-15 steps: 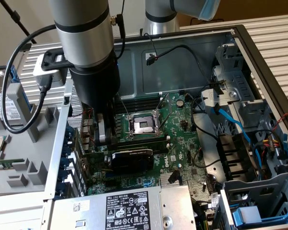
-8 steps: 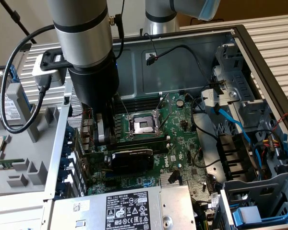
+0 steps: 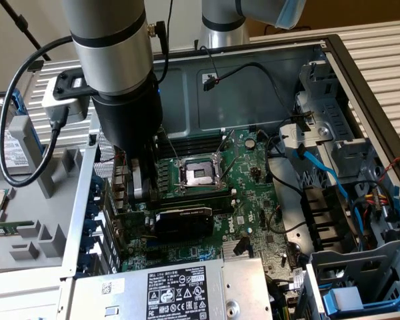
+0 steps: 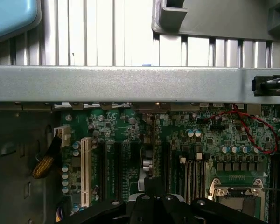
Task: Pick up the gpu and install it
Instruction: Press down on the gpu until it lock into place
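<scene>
Left of the exterior view: a grey plastic tray (image 3: 37, 220) lies outside the case, well apart from the work.

Arm (image 3: 110, 40) comes down from the top of the exterior view, near vertical, wrist section black below a silver band. A black cable (image 3: 17, 127) loops off its side towards the exterior view's left. The gripper (image 3: 141, 183) reaches into the open computer case (image 3: 360, 80), low over the left part of the motherboard (image 3: 253, 193), close beside the case's rear wall.

Fingers are clenched. They stand right at the left end of the gpu (image 3: 183, 219); whether they pinch the card's edge or only touch it cannot be told.

The gpu sits edge-down on the motherboard, black cooler shroud facing the camera, lying across the board just below the CPU socket (image 3: 197, 175). It looks level, in line with the expansion slots. In the wrist view a thin card edge (image 4: 148, 154) runs straight away from the gripper body (image 4: 156, 207), between dark slots, with a white slot (image 4: 86, 170) beside them.

Further right in the exterior view: the socket, open and bare, with empty memory slots (image 3: 187, 141) above it. A blue cable (image 3: 323, 170) runs across the drive bay area. Near the bottom edge, the power supply (image 3: 167, 293) with a black label.
</scene>
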